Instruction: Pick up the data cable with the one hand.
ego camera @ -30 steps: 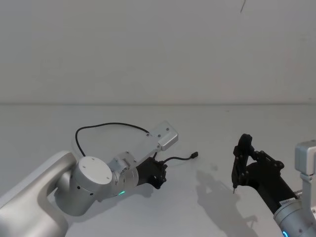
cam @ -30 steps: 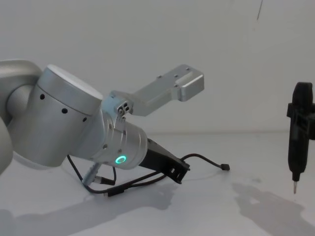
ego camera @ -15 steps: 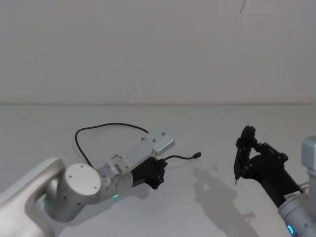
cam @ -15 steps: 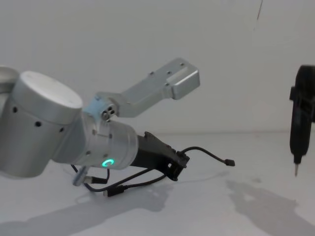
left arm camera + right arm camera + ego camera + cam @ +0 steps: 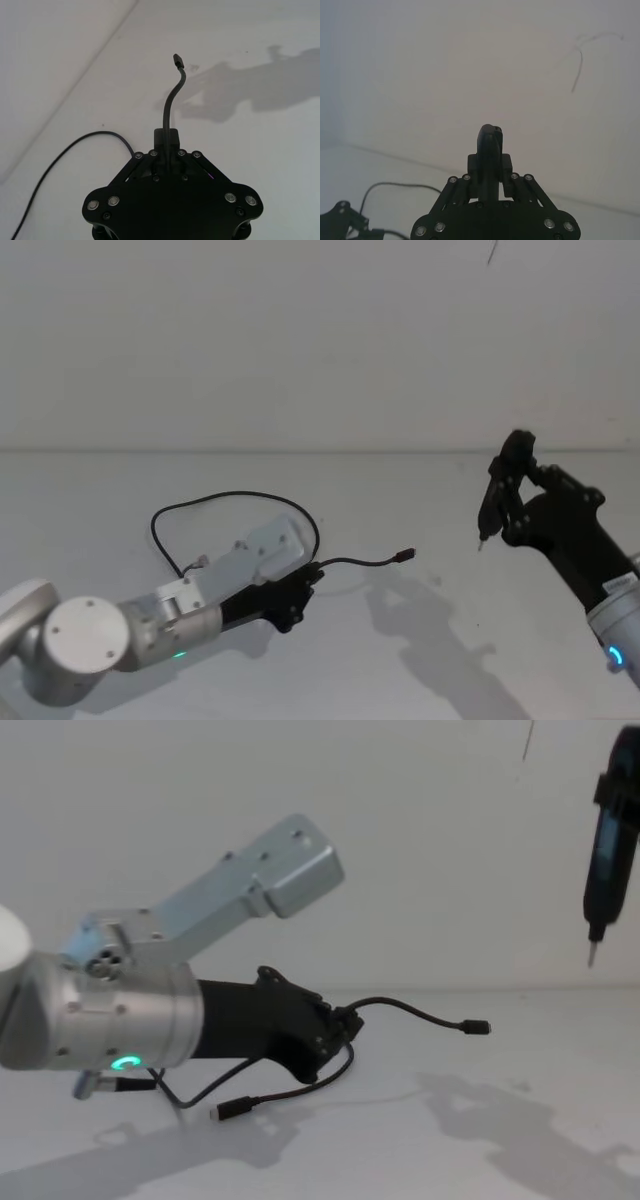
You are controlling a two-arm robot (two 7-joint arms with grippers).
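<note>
Left hand (image 5: 303,583) reaches forward low, clamped; right hand (image 5: 512,506) held high.

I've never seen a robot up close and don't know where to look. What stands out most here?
The left hand, low over the white table, is shut on the thin black data cable. The cable's plug end juts out ahead and the rest loops behind. On the right, the right hand holds a slim black stick tool up high, metal tip pointing down.
</note>
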